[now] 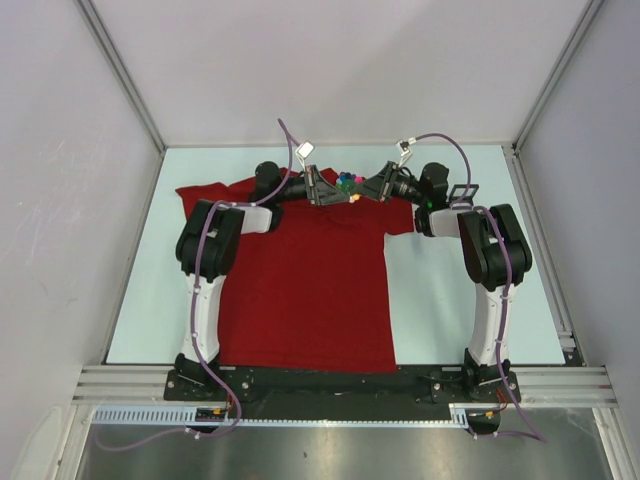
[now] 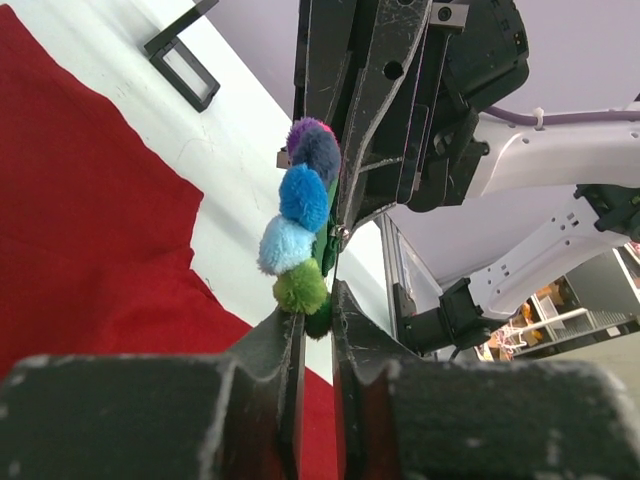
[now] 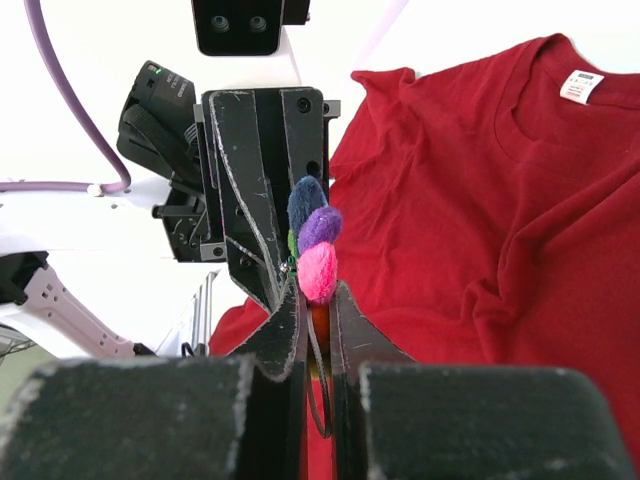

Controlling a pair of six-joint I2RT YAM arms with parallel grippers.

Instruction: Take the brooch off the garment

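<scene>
Pale blue desk (image 1: 450, 300) boxed in by plain grey-white walls (image 1: 340, 70) with metal rails (image 1: 122, 75) at the corners. One dark-red garment (image 1: 310, 290) lies spread flat on it.
One brooch, two pincers: at upper centre of the overhead view the left pincer (image 1: 338, 194) and right pincer (image 1: 362, 190) meet tip to tip, each pinched shut on the brooch (image 1: 348, 183), a cluster of blue, green, purple and pink fuzzy balls by the garment's neck edge. One white neck label (image 3: 581, 86) shows at upper right of the right wrist view — its print is too small to read.
</scene>
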